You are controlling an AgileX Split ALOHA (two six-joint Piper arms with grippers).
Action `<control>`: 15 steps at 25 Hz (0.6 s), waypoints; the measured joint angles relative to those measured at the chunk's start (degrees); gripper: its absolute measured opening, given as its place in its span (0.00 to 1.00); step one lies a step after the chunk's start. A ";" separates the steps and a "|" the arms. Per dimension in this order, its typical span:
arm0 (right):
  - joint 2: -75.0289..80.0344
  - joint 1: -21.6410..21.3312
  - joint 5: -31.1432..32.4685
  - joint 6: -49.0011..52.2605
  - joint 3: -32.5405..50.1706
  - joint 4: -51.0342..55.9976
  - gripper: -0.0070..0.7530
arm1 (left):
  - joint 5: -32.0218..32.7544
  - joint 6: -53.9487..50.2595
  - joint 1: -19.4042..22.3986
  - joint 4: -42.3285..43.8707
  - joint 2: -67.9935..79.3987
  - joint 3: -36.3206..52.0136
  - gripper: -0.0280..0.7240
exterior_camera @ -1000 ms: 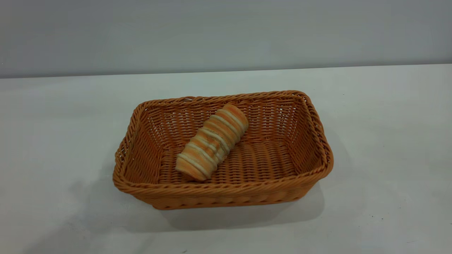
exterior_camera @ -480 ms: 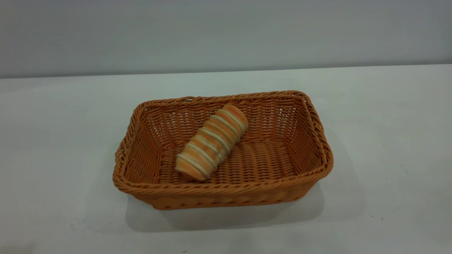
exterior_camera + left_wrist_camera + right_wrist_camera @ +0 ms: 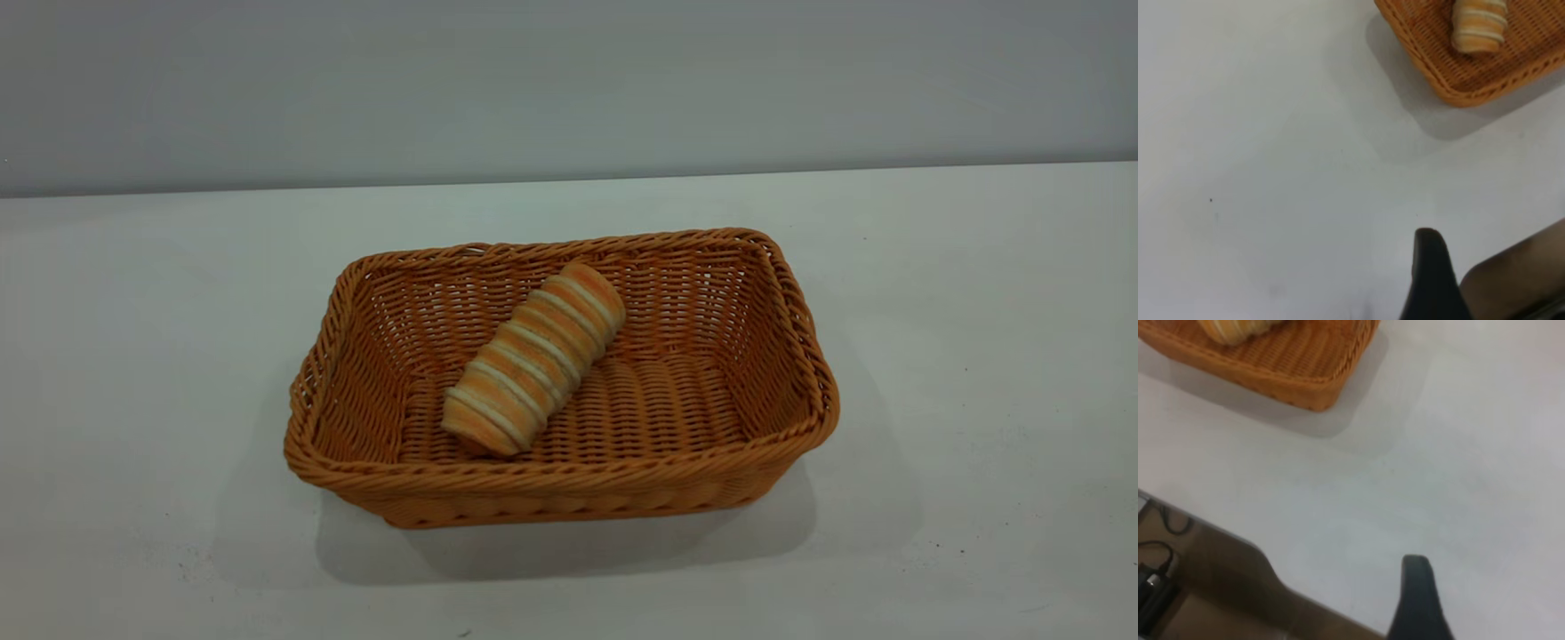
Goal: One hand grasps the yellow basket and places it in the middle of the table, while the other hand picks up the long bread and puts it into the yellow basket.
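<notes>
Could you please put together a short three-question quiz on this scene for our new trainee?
1. True or false: the long bread lies inside the yellow basket.
2. The basket stands on: A) the table B) a shelf C) the floor.
3. Fill in: in the exterior view, the bread lies ___ across the basket floor.

Key: 1 true; 2 A; 3 diagonally.

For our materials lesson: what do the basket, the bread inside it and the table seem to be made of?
Yellow basket: woven wicker or plastic rattan, matte orange-tan strands, braided rim.
Long bread: possibly a foam or plastic replica; even orange and cream ridges.
Table: smooth white, probably laminate; few dark specks.
</notes>
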 joint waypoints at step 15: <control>0.00 0.00 -0.96 0.11 0.64 -0.30 0.71 | 5.72 -3.54 0.00 -0.16 -22.85 8.35 0.78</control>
